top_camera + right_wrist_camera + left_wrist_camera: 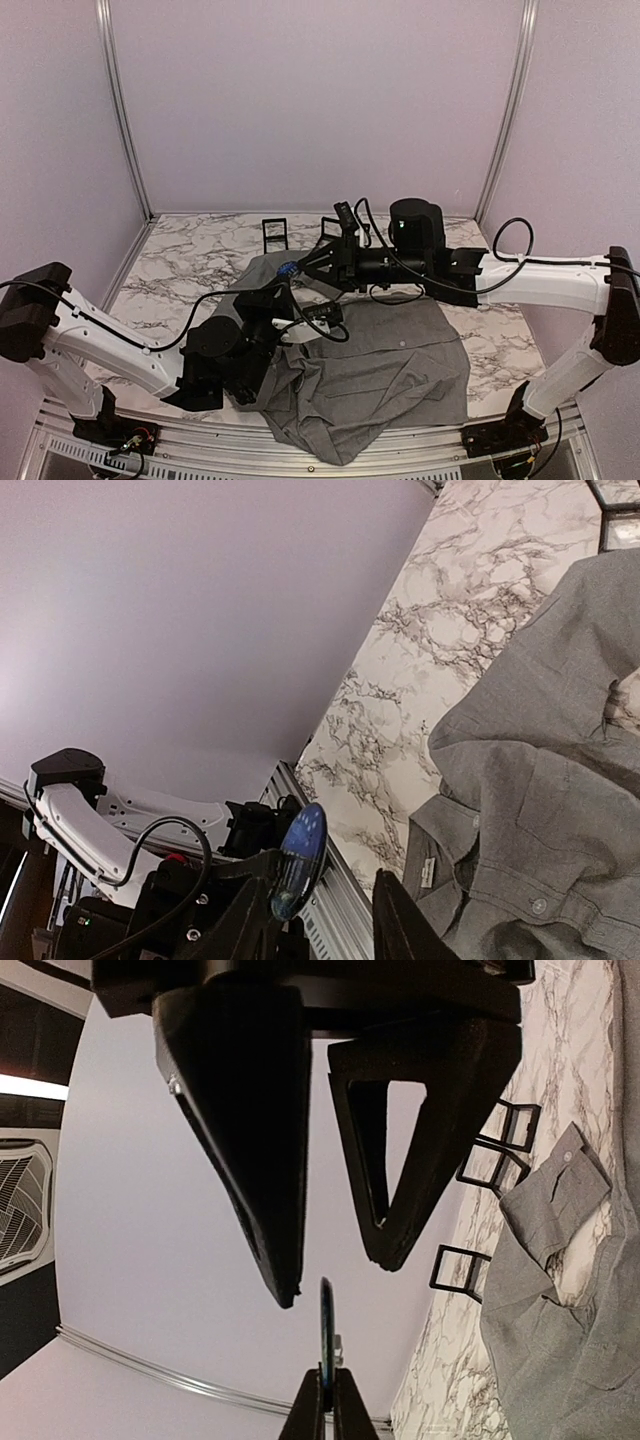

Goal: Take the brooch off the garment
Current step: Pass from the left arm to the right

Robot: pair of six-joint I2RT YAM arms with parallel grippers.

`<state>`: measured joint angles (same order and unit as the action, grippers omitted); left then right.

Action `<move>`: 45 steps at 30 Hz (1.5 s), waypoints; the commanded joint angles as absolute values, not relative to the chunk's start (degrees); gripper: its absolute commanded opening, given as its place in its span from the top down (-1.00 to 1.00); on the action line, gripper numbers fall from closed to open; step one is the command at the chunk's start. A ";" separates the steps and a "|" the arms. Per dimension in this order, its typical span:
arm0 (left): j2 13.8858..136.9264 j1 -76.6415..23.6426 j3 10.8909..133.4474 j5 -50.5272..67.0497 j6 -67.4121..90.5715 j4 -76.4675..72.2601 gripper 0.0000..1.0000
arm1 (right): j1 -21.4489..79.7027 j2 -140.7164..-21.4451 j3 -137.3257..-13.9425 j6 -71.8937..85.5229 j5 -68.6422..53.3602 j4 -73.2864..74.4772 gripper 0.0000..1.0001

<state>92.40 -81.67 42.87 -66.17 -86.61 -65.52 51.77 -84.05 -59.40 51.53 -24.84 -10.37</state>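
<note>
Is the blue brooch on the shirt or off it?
Off. The left hand pinches the brooch in the air, apart from the grey shirt.

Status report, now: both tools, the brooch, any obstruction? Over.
Left tool shut on brooch, held clear of garment. Right tool open, tips close by brooch. No obstruction seen.

We see a white marble-patterned table (180,260), small black rectangular frames (273,235) standing near its far edge (three in the left wrist view), and pale walls (320,100).
</note>
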 commanded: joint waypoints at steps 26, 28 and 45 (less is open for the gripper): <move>97.92 -82.18 42.30 -67.28 -95.69 -80.50 1.00 | 51.13 -86.40 -59.62 56.51 -29.06 -16.43 0.70; 98.13 -82.18 42.15 -67.26 -95.67 -80.82 1.00 | 51.10 -86.31 -59.38 56.60 -29.18 -16.49 0.82; 95.20 -82.18 42.34 -70.03 -88.72 -72.97 0.09 | 50.57 -86.63 -58.54 56.54 -27.59 -17.70 1.00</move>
